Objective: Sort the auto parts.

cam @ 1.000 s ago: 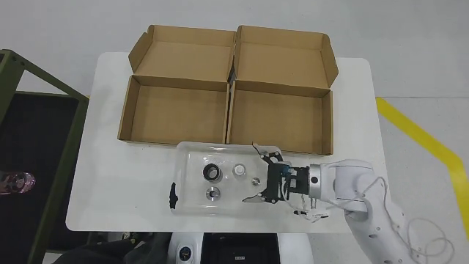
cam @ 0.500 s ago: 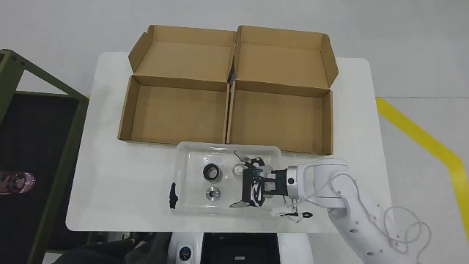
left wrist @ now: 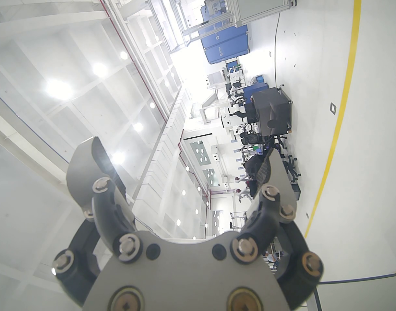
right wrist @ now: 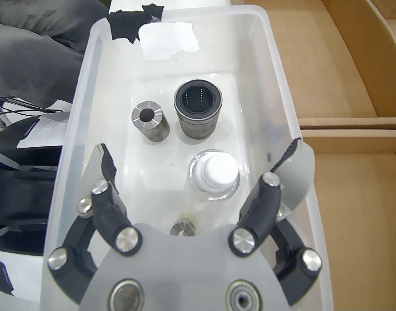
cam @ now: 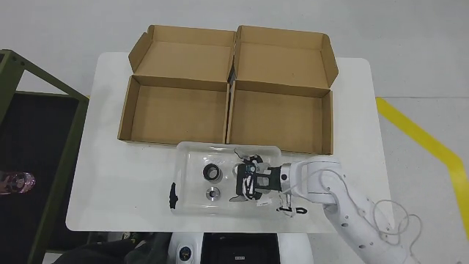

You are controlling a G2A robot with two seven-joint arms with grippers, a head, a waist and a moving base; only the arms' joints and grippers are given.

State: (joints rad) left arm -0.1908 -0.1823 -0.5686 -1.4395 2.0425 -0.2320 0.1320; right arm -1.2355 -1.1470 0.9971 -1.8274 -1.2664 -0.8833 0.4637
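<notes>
Over the last second we see the right arm slide along the clear plastic bin (cam: 220, 144) from its right end toward the middle. The right gripper (right wrist: 198, 155) now hangs above the bin, facing the parts. Its fingers are spread wide and hold nothing. We judge this to be the approach to a first pick, with the sorting only at its start.

Around it, from largest down, a white table (cam: 110, 117) carries two open brown cardboard boxes. The left box (cam: 176, 114) and the right box (cam: 278, 121) sit side by side just beyond the bin. In the bin stand four parts:
- a dark steel linear bearing with a black ring (right wrist: 198, 111)
- a shorter grey steel slotted cylinder (right wrist: 150, 124) just beside it
- a white stepped plastic cap (right wrist: 215, 174) nearest the fingers
- a small steel stud (right wrist: 182, 228) under the wrist

In the way, the bin's long wall on the box side lies below one fingertip. The cap sits near that wall, so closing there looks tight to us. The bearing and cylinder stand close together.

The left gripper (left wrist: 181, 160) points up at the hall ceiling, fingers apart and empty.
</notes>
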